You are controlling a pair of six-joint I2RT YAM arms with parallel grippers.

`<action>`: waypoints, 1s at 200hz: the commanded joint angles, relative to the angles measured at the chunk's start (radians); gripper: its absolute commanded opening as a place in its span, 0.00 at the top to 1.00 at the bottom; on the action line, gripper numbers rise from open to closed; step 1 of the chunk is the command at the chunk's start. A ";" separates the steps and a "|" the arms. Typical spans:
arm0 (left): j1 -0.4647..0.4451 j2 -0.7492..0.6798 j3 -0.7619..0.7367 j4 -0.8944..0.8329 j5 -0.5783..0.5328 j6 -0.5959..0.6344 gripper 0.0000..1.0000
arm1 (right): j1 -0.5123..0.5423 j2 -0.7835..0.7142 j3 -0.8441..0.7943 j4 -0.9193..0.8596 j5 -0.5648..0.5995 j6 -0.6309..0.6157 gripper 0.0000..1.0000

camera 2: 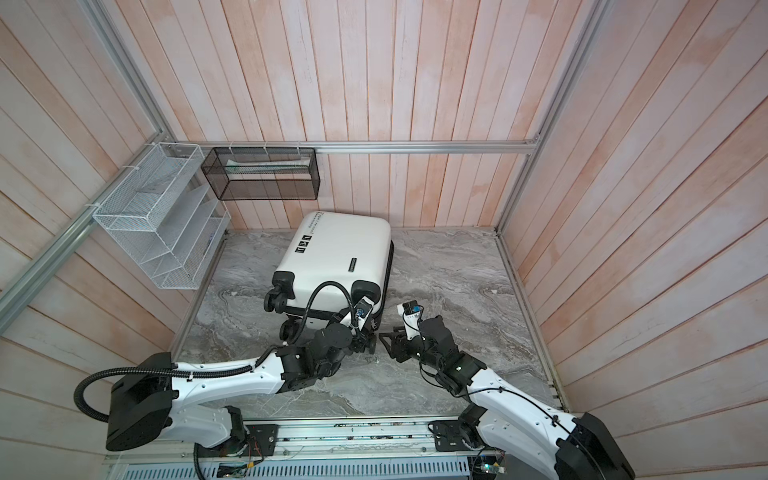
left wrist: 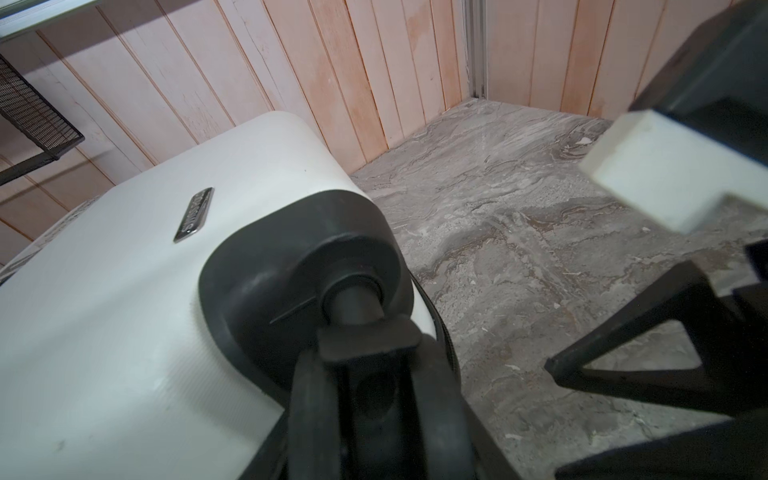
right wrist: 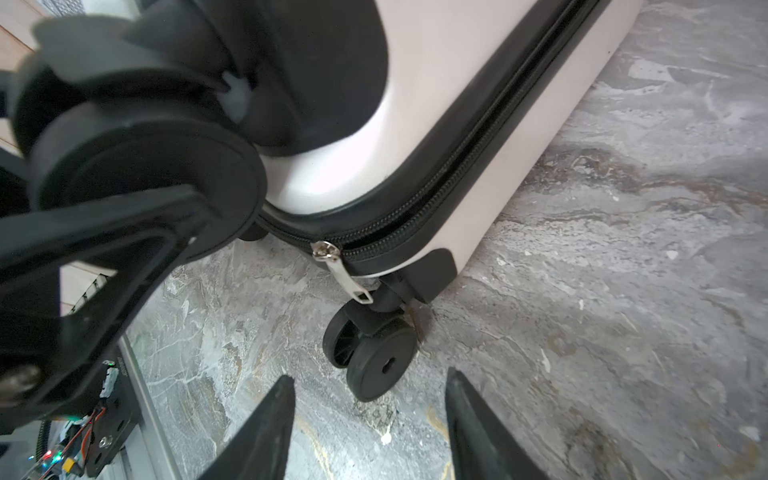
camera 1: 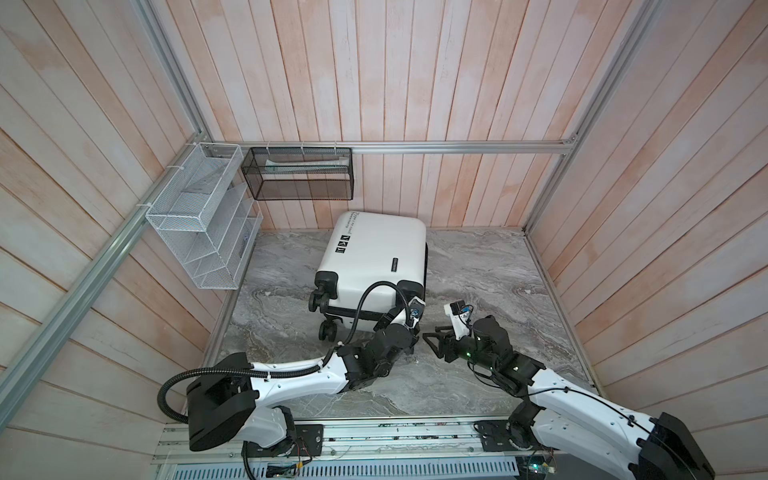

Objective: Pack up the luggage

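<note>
Right gripper (right wrist: 369, 374) hovers low, jaws apart (left gripper (left wrist: 370, 386) clamps luggage (camera 1: 374, 257) wheel (right wrist: 145, 174)).

We identify this place as a robotics laboratory test cell, dressed to resemble a room. The enclosure is framed in bare aluminium profiles (camera 1: 415, 147). The wall panels (camera 1: 415, 83) carry a pale plank pattern and sit inside that frame. The work surface (camera 1: 478, 270) carries a grey marble pattern. A white wire rack (camera 1: 199, 232) and a black mesh basket (camera 1: 299, 178) hang from the profiles near the far left corner of the surface. Along the near edge we see a slotted mounting rail (camera 1: 395, 436) carrying the left arm (camera 1: 291, 376) and the right arm (camera 1: 582, 399). Exposed wiring (right wrist: 79, 444) and lit circuit boards sit beside the rail.
</note>
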 commanded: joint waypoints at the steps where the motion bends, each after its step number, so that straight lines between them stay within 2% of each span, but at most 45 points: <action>1: -0.012 -0.030 0.058 -0.009 0.184 0.062 0.93 | 0.014 0.032 -0.011 0.093 0.006 -0.026 0.43; 46: -0.011 -0.042 0.070 -0.022 0.206 0.053 1.00 | 0.023 0.104 -0.009 0.181 0.002 -0.040 0.46; 128: -0.011 -0.056 0.078 -0.037 0.220 0.043 1.00 | 0.023 0.244 0.023 0.321 -0.007 -0.076 0.47; 200: -0.011 -0.059 0.072 -0.035 0.230 0.020 1.00 | 0.025 0.342 0.081 0.393 -0.023 -0.067 0.55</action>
